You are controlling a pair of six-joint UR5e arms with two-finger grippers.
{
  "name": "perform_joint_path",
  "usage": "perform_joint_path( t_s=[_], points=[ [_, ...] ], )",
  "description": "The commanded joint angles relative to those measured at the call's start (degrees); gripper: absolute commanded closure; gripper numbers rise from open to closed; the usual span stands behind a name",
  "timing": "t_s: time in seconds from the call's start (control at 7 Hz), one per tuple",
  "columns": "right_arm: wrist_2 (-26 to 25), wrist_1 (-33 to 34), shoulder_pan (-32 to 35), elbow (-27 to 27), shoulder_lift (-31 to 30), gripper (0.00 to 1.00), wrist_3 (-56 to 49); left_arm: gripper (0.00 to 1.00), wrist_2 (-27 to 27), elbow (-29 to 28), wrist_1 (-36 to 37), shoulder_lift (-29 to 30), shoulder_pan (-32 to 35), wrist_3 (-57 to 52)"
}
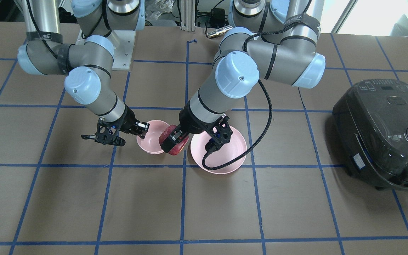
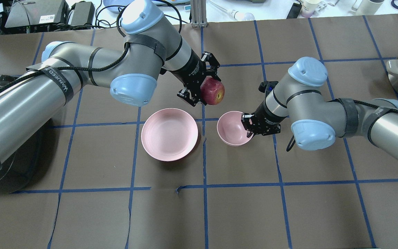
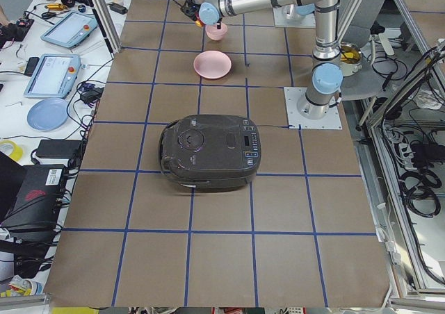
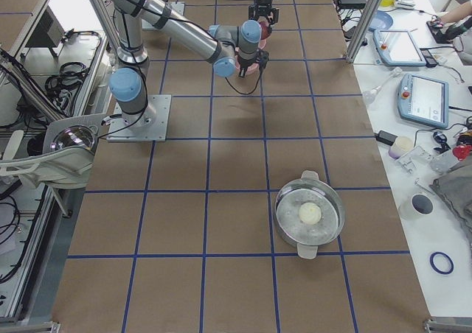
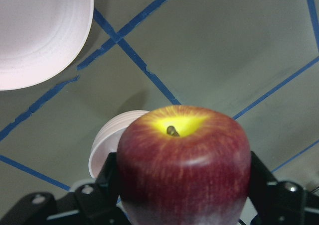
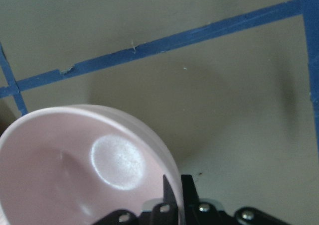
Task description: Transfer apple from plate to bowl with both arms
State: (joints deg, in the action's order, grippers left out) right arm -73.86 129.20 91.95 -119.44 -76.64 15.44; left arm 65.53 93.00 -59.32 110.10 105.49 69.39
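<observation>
Your left gripper (image 2: 204, 86) clamps the apple (image 2: 214, 92) for carrying; your right gripper (image 2: 249, 129) apparently pinches the bowl (image 2: 230, 128) rim to steady it.

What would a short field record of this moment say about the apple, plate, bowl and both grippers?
apple: held off the table between plate and bowl, in neither
plate: empty, flat on the table
bowl: empty, beside the plate, gripped at its rim
left gripper: shut on the apple, stem end facing toward the wrist
right gripper: shut on the bowl, fingers pinching the rim
task stage: apple lifted, not yet placed
other: dark rice cooker at the robot's left end of the table
</observation>
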Motion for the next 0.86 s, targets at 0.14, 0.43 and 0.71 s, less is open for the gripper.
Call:
perform_joint_path(
  t_s=[0.14, 0.43, 0.71],
  points=[
    [-4.85, -0.52, -0.36, 2.87, -0.18, 0.00, -0.41, 0.99, 0.04, 0.25, -0.09, 0.21, 1.73, 0.31],
    [-11.21, -9.27, -2.90, 8.15, -0.70, 0.00, -1.73, 0.98, 0.83, 1.22, 0.17, 0.47, 5.24, 0.22],
    [-13.58, -16.74, -4.58, 14.37, -2.45, 0.00, -2.78, 0.98, 1.09, 5.07, 5.23, 3.00, 6.66, 0.14]
  ],
)
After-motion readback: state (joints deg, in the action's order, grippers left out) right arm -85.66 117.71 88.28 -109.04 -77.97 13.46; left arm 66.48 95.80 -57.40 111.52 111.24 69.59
